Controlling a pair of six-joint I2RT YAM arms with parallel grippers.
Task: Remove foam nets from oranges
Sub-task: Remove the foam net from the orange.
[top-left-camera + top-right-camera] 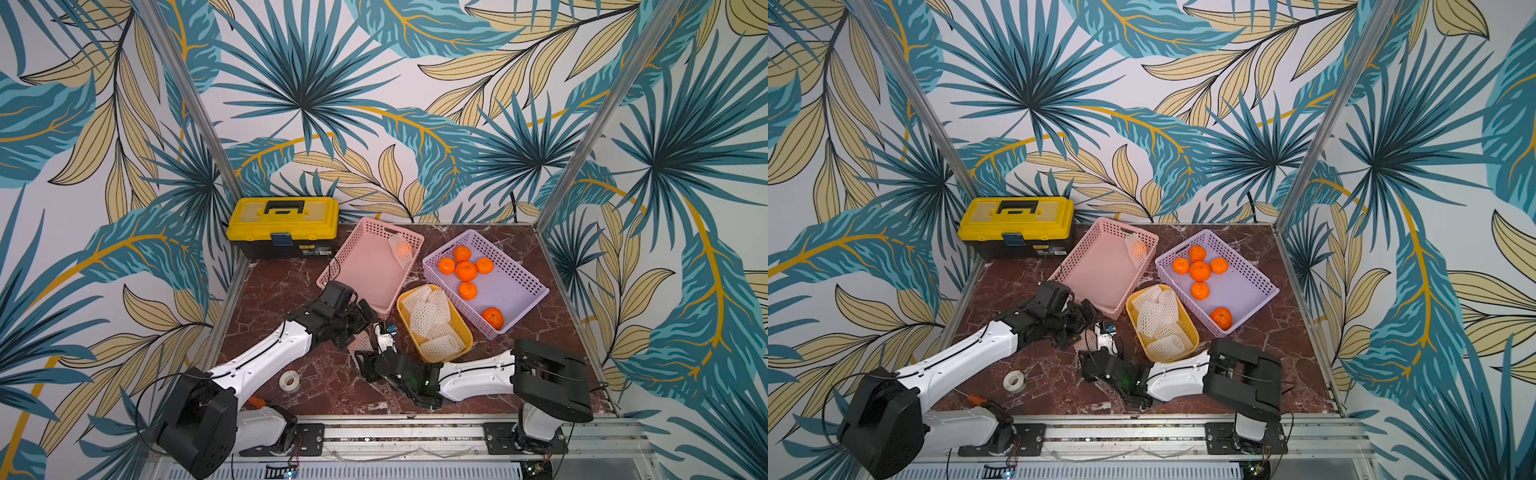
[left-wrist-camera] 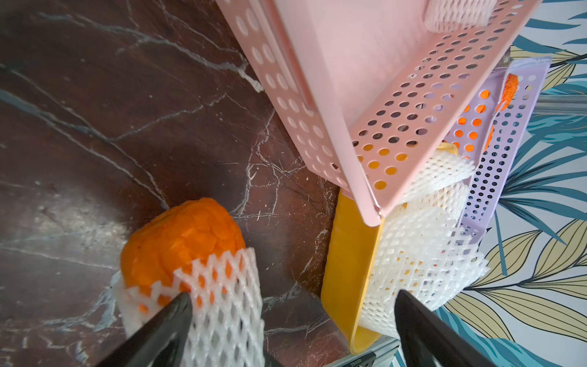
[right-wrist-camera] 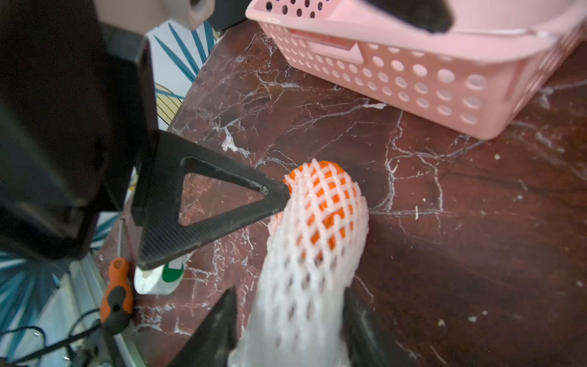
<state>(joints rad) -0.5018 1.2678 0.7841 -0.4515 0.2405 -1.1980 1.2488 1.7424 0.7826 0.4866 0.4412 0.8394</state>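
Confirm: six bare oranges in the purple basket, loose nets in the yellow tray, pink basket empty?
Not empty: both top views show one netted orange in the pink basket. Six bare oranges in the purple basket and loose nets in the yellow tray are right.

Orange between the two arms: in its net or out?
Half out: in the left wrist view the orange shows a bare end, while the net wraps the rest.
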